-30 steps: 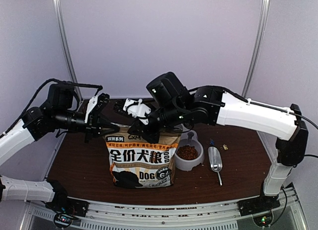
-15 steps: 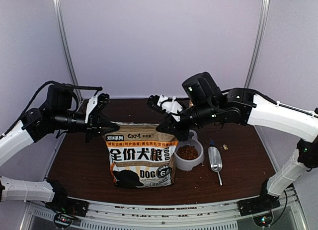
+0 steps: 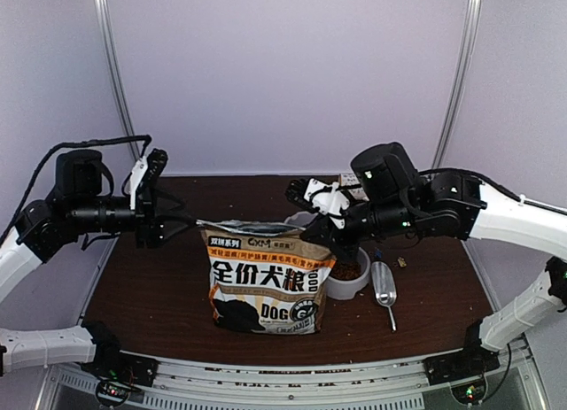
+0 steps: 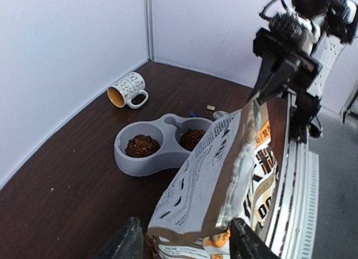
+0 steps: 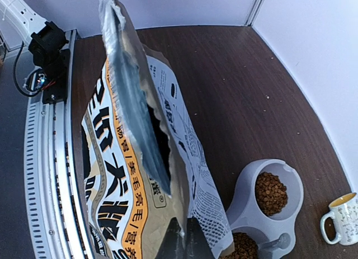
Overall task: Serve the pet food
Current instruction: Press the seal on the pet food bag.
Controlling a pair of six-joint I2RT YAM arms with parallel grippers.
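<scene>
- My left gripper (image 4: 187,243) is spread. Its two dark fingers (image 4: 127,242) stand apart on either side of one top corner of the tan, white and black printed paper bag (image 4: 224,169). I cannot tell whether either finger touches the paper.
- My right gripper (image 5: 183,239) has its fingers drawn together, pinched on the bag's other top corner, the one on the bowl's side.
- The bag stands on the dark brown wooden table (image 3: 151,295), leaning a little. Its torn mouth gapes between my two arms, and the inside is too dark to read.
- The pet food (image 4: 141,145), small reddish-brown dry kibble pellets, lies in both hollows of the grey plastic double bowl (image 4: 151,165).
- The bowl sits just beside the bag, partly behind its right edge in the top view.
- A shiny metal scoop (image 3: 384,286) lies flat on the table just to the right of the bowl.
- A cream patterned ceramic mug (image 4: 126,90) is near the back wall, beyond the bowl and well apart from the bag.
</scene>
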